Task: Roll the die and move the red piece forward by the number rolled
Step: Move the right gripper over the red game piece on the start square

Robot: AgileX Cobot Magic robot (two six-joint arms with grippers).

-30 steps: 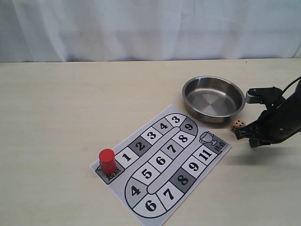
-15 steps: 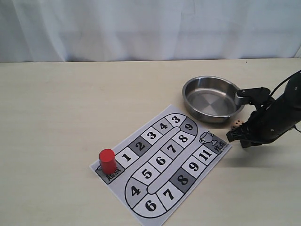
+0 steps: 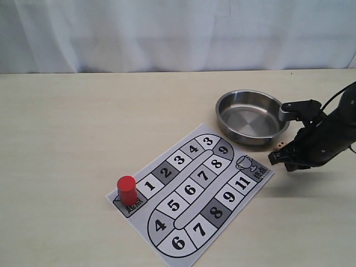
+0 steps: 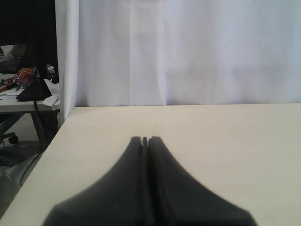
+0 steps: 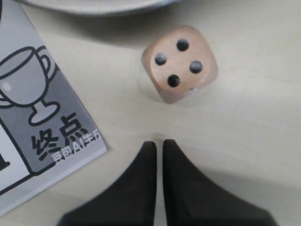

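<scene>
The red piece (image 3: 127, 190) stands upright on the start square at the left end of the paper board (image 3: 192, 189). The die (image 3: 281, 145) lies on the table between the steel bowl (image 3: 252, 115) and the board's finish corner, and my right arm hides most of it here. In the right wrist view the die (image 5: 181, 63) shows four pips on top. My right gripper (image 5: 159, 142) is shut and holds nothing, a little short of the die and apart from it, low over the table (image 3: 276, 157). My left gripper (image 4: 145, 139) is shut and empty over bare table.
The bowl is empty, and its rim (image 5: 94, 5) lies just beyond the die. The board's finish square with a cup drawing (image 5: 42, 117) lies beside my right gripper. A white curtain (image 3: 178, 33) backs the table. The table's edge (image 4: 51, 141) drops off beside my left gripper.
My right arm has moved left towards the die and now covers most of it in the exterior view. The die, the red piece and the bowl have not moved.
</scene>
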